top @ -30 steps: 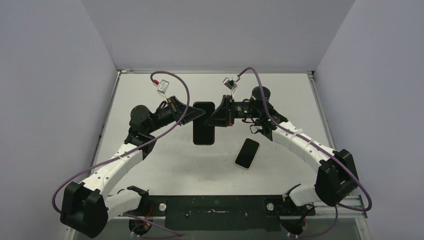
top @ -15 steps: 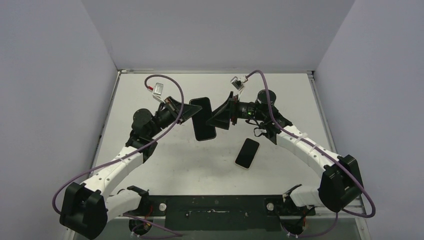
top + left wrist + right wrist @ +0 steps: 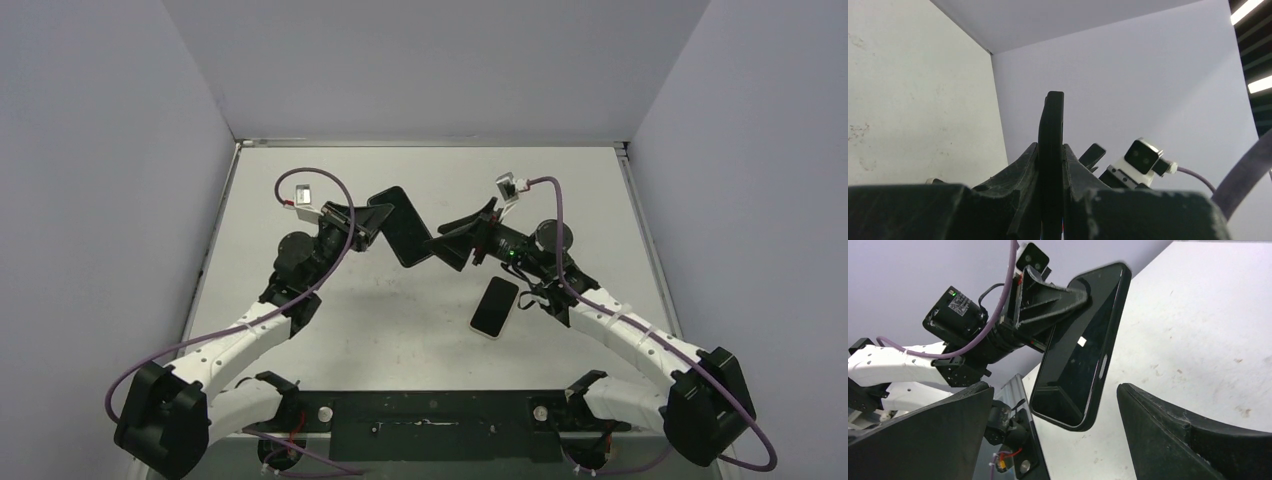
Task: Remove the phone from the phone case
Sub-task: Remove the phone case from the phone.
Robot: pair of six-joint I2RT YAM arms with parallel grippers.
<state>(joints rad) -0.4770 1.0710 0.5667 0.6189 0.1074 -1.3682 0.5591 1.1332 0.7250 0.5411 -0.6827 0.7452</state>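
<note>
A black phone case hangs tilted above the table's middle, and my left gripper is shut on its left edge. The left wrist view shows the case edge-on between my left gripper's jaws. In the right wrist view the case shows a glossy dark phone screen with a small white reflection. My right gripper stands open just right of the case, touching nothing; its jaws spread wide in the right wrist view. Another phone, dark screen with a pale rim, lies flat on the table below the right gripper.
The white table is closed in by grey walls on the left, back and right. A black mounting rail runs along the near edge between the arm bases. Purple cables loop above both wrists.
My right gripper opened, let go of the case's right edge and drew back to the right. The left arm swung the case slightly down and leftward, tilting it. The phone on the table has not moved.
</note>
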